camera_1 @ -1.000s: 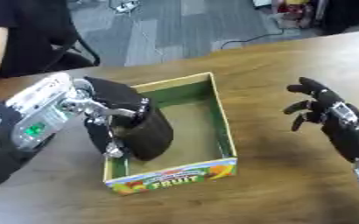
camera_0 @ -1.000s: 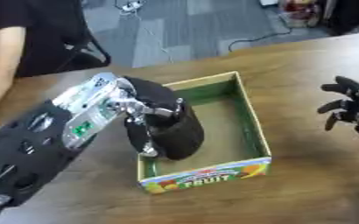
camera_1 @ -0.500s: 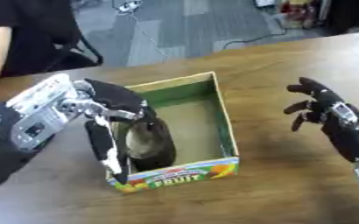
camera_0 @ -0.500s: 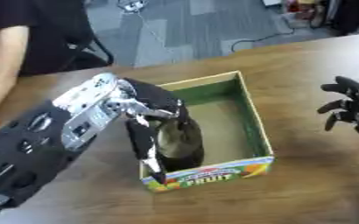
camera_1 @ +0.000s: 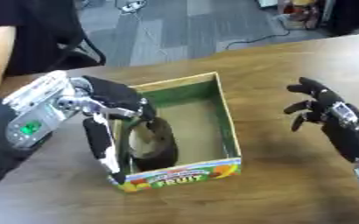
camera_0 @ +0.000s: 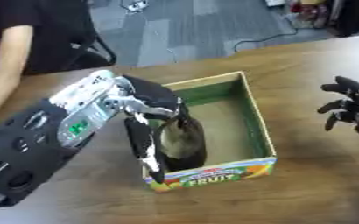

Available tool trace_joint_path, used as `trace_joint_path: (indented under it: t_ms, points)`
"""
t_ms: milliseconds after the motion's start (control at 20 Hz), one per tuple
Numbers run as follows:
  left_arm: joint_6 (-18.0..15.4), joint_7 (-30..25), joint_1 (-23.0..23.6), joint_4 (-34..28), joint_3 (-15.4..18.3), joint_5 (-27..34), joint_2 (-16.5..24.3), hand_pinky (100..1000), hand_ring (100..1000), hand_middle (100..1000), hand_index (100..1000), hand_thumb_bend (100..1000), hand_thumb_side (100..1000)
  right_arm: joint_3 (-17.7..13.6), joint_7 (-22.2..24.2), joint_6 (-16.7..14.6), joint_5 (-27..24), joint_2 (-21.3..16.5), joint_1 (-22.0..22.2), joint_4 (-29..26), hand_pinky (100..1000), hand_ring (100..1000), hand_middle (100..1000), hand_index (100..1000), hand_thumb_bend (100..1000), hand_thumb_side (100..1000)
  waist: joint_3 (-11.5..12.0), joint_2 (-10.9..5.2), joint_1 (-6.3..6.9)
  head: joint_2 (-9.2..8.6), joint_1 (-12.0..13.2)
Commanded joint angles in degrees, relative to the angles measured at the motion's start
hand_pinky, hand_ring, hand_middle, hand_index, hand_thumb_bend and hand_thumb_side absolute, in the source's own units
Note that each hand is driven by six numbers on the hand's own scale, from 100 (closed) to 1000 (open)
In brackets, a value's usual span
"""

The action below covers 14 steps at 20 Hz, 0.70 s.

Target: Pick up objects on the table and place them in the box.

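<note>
The dark rounded object [camera_0: 182,140] has dropped lower into the green-lined cardboard fruit box [camera_0: 257,127], left hand [camera_0: 148,109] fingers curled on it; right hand [camera_1: 324,109] hovers, fingers spread.

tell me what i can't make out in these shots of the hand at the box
- Dark object in the box: blurred in both views; what it is cannot be told.
- Whether the left hand grips it or only touches it: the fingers overlap it and the box's wall.
- Box floor under the object: hidden by it.
- Right hand: its forearm is cut off by the left eye view's right edge.
</note>
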Motion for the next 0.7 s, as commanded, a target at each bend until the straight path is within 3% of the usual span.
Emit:
trace_joint_path:
  t_ms: [50, 200, 400, 700]
  points:
    - [-6.1, -6.4, -0.7, -1.9, 1.4, 0.3, 3.1, 107, 181, 682, 804, 728, 611, -0.7, -0.1, -0.2, 0.1, -1.3, -0.3, -0.5, 469, 685, 879, 1000, 100, 1000, 0.4, -1.18, -0.81, -0.77, -0.3]
    - [-5.0, -6.3, 0.2, -7.3, 4.9, 1.3, 6.6, 100, 164, 665, 789, 680, 607, -1.0, -0.4, -0.2, 0.2, -1.4, 0.2, -0.3, 469, 685, 879, 1000, 100, 1000, 1.2, -1.32, -0.95, -0.92, -0.8]
    - [-1.9, -4.4, 2.6, -19.1, 11.2, 4.7, 11.9, 100, 151, 665, 784, 639, 608, -1.3, -0.7, -0.2, 0.4, -1.4, 0.7, -0.1, 469, 685, 878, 1000, 100, 1000, 2.6, -1.54, -1.02, -1.17, -1.7]
    - [2.3, -1.0, 6.7, -30.9, 17.5, 6.5, 14.9, 100, 149, 677, 784, 607, 602, -1.5, -0.9, -0.2, 0.4, -1.1, 0.9, -0.1, 467, 684, 877, 1000, 100, 1000, 4.5, -1.60, -1.66, -1.52, -2.2]
